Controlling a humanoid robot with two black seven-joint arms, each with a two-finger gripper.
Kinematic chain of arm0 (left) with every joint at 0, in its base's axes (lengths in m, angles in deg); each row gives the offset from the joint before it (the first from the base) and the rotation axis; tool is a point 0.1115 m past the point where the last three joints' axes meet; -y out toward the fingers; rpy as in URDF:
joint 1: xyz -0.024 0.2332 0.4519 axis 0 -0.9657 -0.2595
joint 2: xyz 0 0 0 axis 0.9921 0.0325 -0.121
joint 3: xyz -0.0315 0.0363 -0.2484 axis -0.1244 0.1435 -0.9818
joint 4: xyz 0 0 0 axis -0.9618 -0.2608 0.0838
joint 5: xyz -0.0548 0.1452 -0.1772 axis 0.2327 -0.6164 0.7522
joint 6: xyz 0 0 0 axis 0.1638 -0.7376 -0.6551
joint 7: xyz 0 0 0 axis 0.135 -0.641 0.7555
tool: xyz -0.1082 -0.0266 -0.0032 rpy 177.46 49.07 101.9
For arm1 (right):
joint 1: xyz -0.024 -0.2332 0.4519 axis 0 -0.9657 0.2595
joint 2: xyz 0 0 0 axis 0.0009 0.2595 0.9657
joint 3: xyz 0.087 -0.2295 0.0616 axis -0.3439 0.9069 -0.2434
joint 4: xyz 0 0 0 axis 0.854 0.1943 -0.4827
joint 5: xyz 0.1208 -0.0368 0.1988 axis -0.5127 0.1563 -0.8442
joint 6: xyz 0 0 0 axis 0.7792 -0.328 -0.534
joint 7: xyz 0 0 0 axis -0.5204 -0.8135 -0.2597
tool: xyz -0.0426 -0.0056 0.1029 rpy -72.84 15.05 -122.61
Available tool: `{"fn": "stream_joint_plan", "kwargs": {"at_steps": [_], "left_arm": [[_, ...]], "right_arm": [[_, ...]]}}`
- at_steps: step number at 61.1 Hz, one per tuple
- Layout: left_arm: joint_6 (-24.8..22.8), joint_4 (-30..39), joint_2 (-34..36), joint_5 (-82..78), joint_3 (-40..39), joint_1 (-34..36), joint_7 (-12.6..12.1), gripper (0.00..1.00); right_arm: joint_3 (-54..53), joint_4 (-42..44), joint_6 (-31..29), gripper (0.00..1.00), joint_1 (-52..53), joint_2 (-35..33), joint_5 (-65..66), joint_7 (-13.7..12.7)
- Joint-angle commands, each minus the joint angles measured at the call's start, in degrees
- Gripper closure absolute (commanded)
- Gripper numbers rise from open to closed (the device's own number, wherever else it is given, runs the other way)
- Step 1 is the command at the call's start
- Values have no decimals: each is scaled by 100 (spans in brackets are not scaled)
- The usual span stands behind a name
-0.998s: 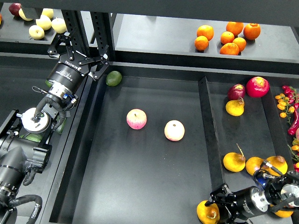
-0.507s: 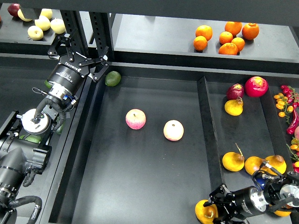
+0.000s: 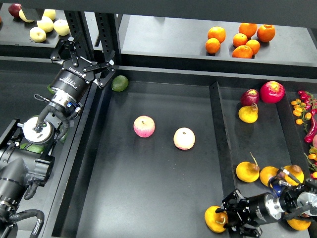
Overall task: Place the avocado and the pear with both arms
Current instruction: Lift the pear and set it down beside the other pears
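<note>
- Central tray (image 3: 148, 198): wide black bin. Holds two pink-yellow apples (image 3: 144, 126) side by side but apart, near the middle.
- Left arm: enters from lower left. Left gripper (image 3: 85, 62) over the tray's upper-left rim, fingers spread apart, nothing between them.
- Right arm: enters from lower right. Right gripper (image 3: 227, 219) at the bottom of the divider between the tray and the right bin, fingers clamped on the pear (image 3: 216, 219).
- Pear: yellow-orange, in the right gripper's grasp at the tray's bottom right corner.
- Avocado (image 3: 119, 83): green, lying in the tray's upper-left corner, just right of the left gripper, not touching it.
</note>
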Motion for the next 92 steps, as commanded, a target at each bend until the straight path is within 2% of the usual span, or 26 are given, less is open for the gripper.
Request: {"fn": "stream_joint_plan", "kwargs": {"at_steps": [1,12,41,55,69,92], "left_arm": [[0,-20,0,0,8,0,-8,0],[0,-20,0,0,8,0,-9,0],[0,-28,0,-8,8,0,0,0],[0,-20,0,0,8,0,-9,0],[0,-11,0,0,8,0,-9,0],[0,7,0,0,8,0,-9,0]], "right_arm": [[-120,-41,-3,96,100,-14,-126,-4],[-112,-111,-3,96,390,-208,-522,-4],[125,-726,-3,95,452,-1894,-1190,-4],[512,-700,-3,95,338,-2326,-1216,-4],[495,-630,-3,94,-181,-2256,-1146,-4],[451,197,-3,88,-454,-1720,-1128,-4]]}}
